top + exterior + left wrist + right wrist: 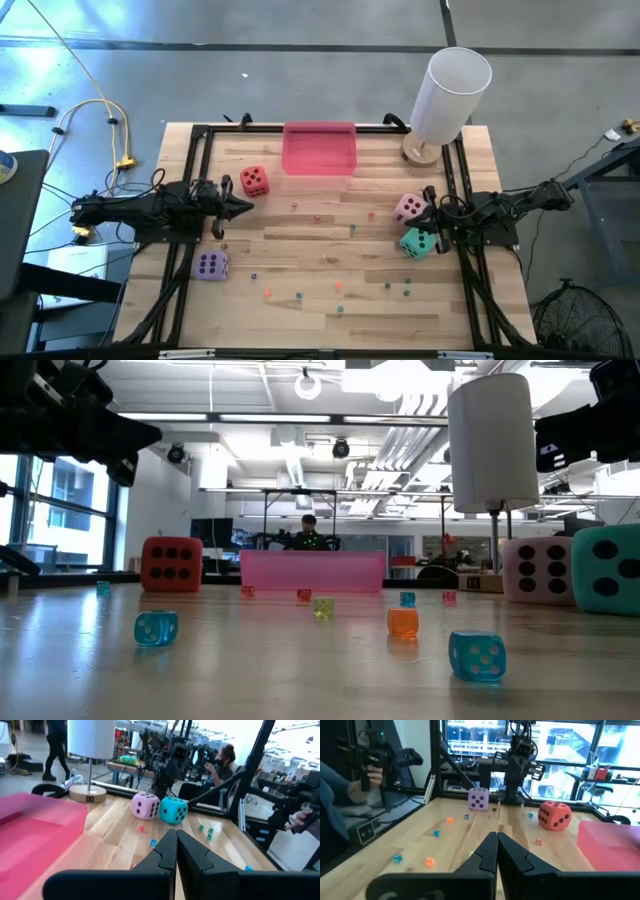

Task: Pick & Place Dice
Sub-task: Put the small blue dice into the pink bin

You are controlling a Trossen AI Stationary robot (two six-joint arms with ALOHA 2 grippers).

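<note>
While both arms sit at the table's sides, we scan from the left. Left gripper (pixel 245 208) hangs over the left edge, fingers pressed together, holding nothing. Purple die (pixel 211 265) lies near the front-left corner, beside the left frame rail. Red die (pixel 254 180) rests just beyond the left gripper's tip, apart from it, and just left of the pink tray (pixel 319 150), which lies against the far edge at the middle.

Across the middle and front of the table (pixel 330 250) we note tiny dice scattered loosely; from the low view a small blue die (pixel 476 656), an orange one (pixel 402 622) and a pale blue one (pixel 155 627) stand nearest.

White cylinder (pixel 450 95) on a round wooden base stands at the far-right corner. Pink die (pixel 409 208) and teal die (pixel 419 242) sit side by side near the right edge, the teal one nearer the front. Right gripper (pixel 437 218) sits just beside these two, fingers together, empty.
</note>
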